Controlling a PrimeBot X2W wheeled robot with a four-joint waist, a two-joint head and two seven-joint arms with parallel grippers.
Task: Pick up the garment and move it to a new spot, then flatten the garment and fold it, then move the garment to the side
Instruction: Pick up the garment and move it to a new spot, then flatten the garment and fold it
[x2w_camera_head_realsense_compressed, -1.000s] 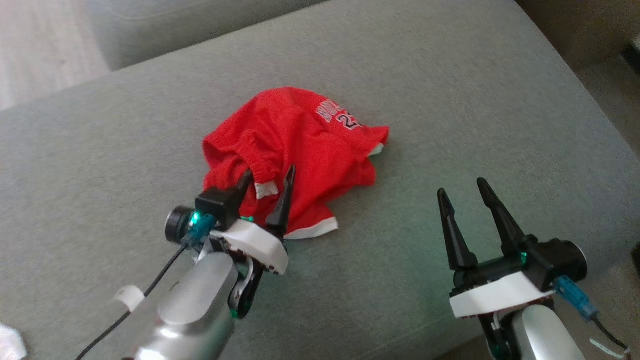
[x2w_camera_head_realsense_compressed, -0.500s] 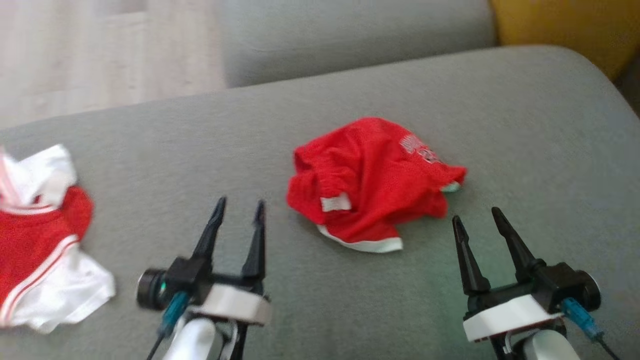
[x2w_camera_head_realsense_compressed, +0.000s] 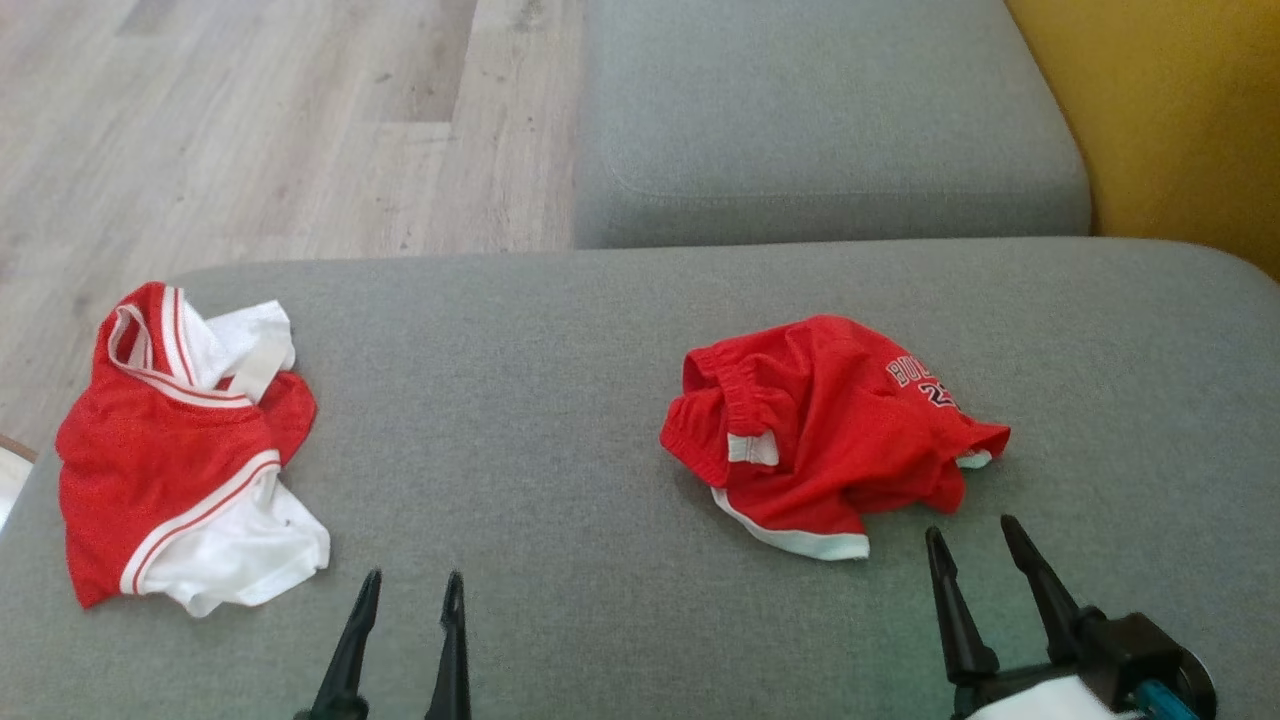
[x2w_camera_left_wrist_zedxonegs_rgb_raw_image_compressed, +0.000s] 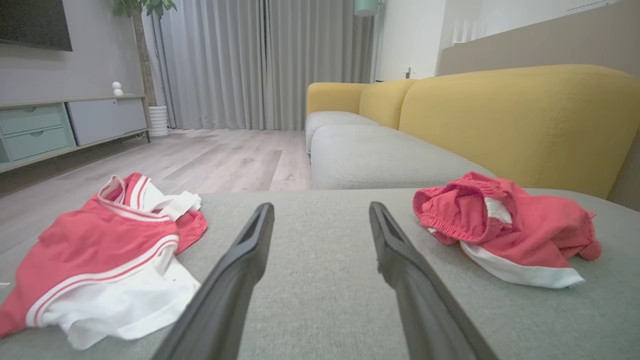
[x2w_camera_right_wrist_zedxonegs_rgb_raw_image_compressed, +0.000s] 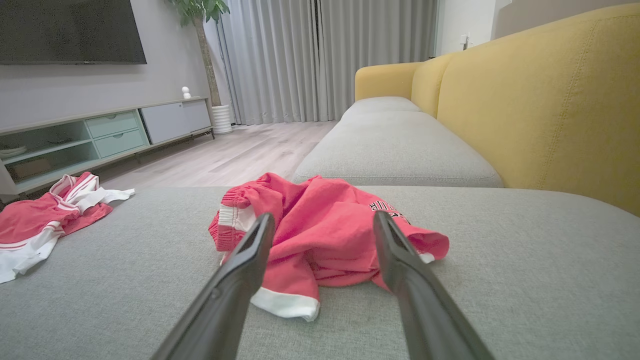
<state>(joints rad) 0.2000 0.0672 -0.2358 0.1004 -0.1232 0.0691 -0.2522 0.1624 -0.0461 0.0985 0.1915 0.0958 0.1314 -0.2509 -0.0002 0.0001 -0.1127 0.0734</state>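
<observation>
Crumpled red shorts (x2w_camera_head_realsense_compressed: 830, 430) with a white hem and dark lettering lie right of centre on the grey sofa seat (x2w_camera_head_realsense_compressed: 560, 400). A red and white jersey (x2w_camera_head_realsense_compressed: 180, 450) lies bunched near the seat's left edge. My left gripper (x2w_camera_head_realsense_compressed: 413, 580) is open and holds nothing, low over bare cushion between the two garments. My right gripper (x2w_camera_head_realsense_compressed: 972, 530) is open just short of the shorts' near edge. In the left wrist view the left gripper (x2w_camera_left_wrist_zedxonegs_rgb_raw_image_compressed: 321, 207) points between the jersey (x2w_camera_left_wrist_zedxonegs_rgb_raw_image_compressed: 100, 250) and the shorts (x2w_camera_left_wrist_zedxonegs_rgb_raw_image_compressed: 505, 225). In the right wrist view the right gripper (x2w_camera_right_wrist_zedxonegs_rgb_raw_image_compressed: 324, 216) frames the shorts (x2w_camera_right_wrist_zedxonegs_rgb_raw_image_compressed: 320, 200).
A second grey seat cushion (x2w_camera_head_realsense_compressed: 820, 130) lies beyond this one. The yellow backrest (x2w_camera_head_realsense_compressed: 1180, 120) rises on the right. Wooden floor (x2w_camera_head_realsense_compressed: 250, 130) drops away past the seat's far left edge. A low TV cabinet (x2w_camera_right_wrist_zedxonegs_rgb_raw_image_compressed: 100, 130) stands across the room.
The head camera has swung, bringing the jersey into view. My left gripper has pulled back from the shorts' waistband and stays open; the shorts lie where they were.
</observation>
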